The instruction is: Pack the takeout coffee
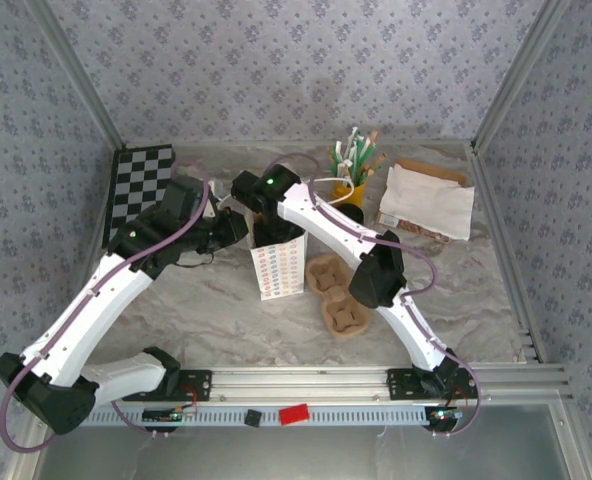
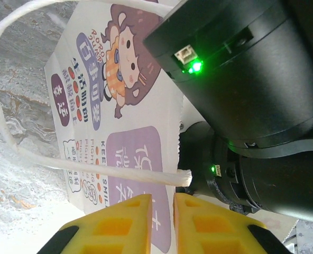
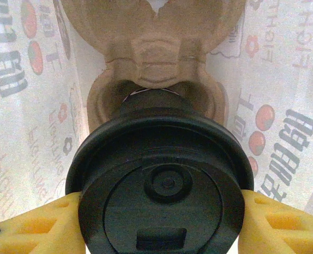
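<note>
Inside the paper bag, the takeout coffee is clamped at its lid by the right jaws. Judged light and crushable, it is best held at the stiff rim. Beside the bag, the left jaws are nearly closed.

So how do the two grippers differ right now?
The right gripper holds the black-lidded coffee cup between wide-set fingers; the left gripper has its fingers nearly together, holding no cup. The right one is down inside the paper bag; the left is outside, at the bag's edge. Both have yellow fingers.
</note>
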